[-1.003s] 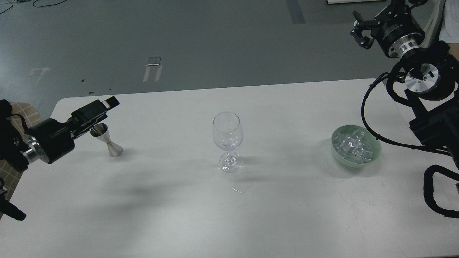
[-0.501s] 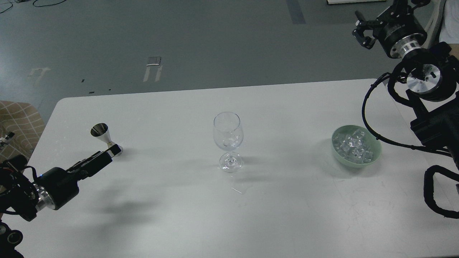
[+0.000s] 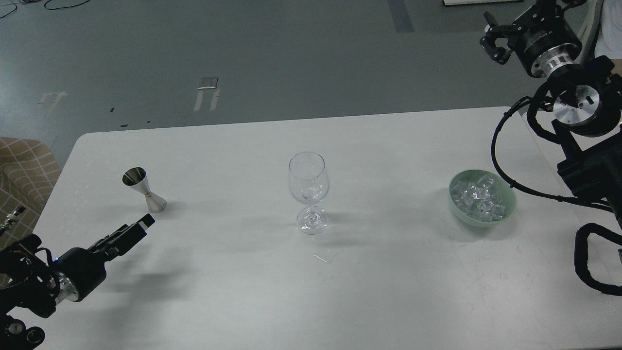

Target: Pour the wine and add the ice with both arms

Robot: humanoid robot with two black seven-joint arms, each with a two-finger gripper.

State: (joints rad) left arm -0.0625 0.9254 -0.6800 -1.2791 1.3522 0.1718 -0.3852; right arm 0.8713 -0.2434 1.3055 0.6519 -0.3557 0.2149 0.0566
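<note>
A clear stemmed wine glass [image 3: 309, 189] stands upright at the table's middle. A trace of clear wine [image 3: 308, 196] may lie in its bowl, barely visible. The ice [image 3: 478, 197], many small clear cubes, fills a pale green bowl [image 3: 505, 214] at the right. A silver jigger [image 3: 142, 189] stands at the left. My left gripper [image 3: 141, 227] hovers low in front of the jigger, apart from it; its fingers cannot be told apart. My right gripper [image 3: 492, 33] is raised beyond the table's far right corner, claws apart and empty.
The white table [image 3: 388, 291] carries a small wet streak [image 3: 320, 258] in front of the glass. My right arm's black cables [image 3: 500, 160] loop down beside the green bowl. A checked chair [image 3: 22, 165] stands off the table's left edge.
My left gripper has drawn back from beside the jigger, down and toward the near left. My right gripper has barely moved. Glass, jigger and bowl have not moved.
</note>
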